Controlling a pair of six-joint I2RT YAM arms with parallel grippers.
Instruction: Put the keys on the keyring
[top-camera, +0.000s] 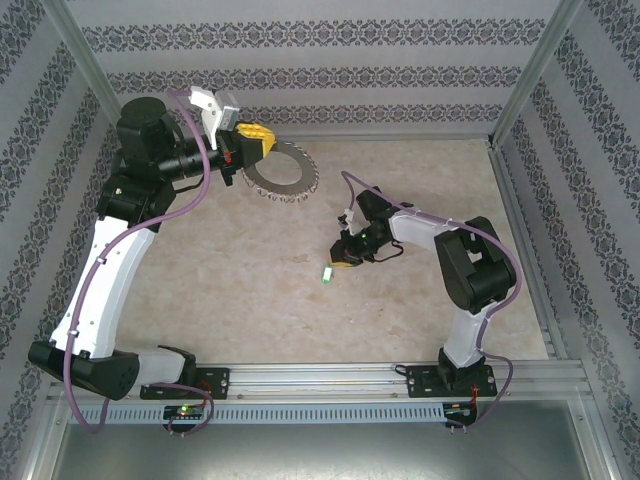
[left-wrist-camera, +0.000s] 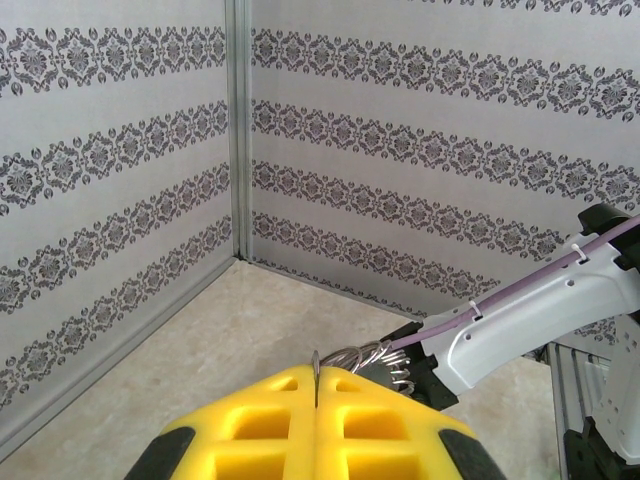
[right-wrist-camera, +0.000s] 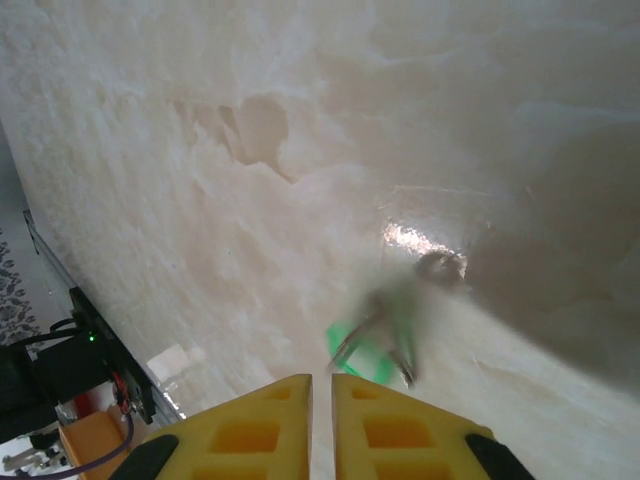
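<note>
From above, the raised left arm is nearest the lens. The left gripper (top-camera: 250, 140) has its yellow fingers clamped on the rim of the keyring (top-camera: 290, 185), which juts out beyond the tips, held off the table (top-camera: 230, 290). The right gripper (top-camera: 342, 258) sits low over the beige marbled surface, with the green key (top-camera: 327, 272) just beside its tips. Patterned walls (top-camera: 300, 80) close in 3 sides.

At the left wrist, the left gripper (left-wrist-camera: 316, 385) shows its 2 pads pressed together on the thin edge of the keyring (left-wrist-camera: 375, 365), whose silvery fringe fans out just past them.

At the right wrist, the right gripper (right-wrist-camera: 321, 378) has its fingers a narrow slit apart. The key (right-wrist-camera: 350, 345) is a green blur just ahead of the tips; whether they touch it I cannot tell.
</note>
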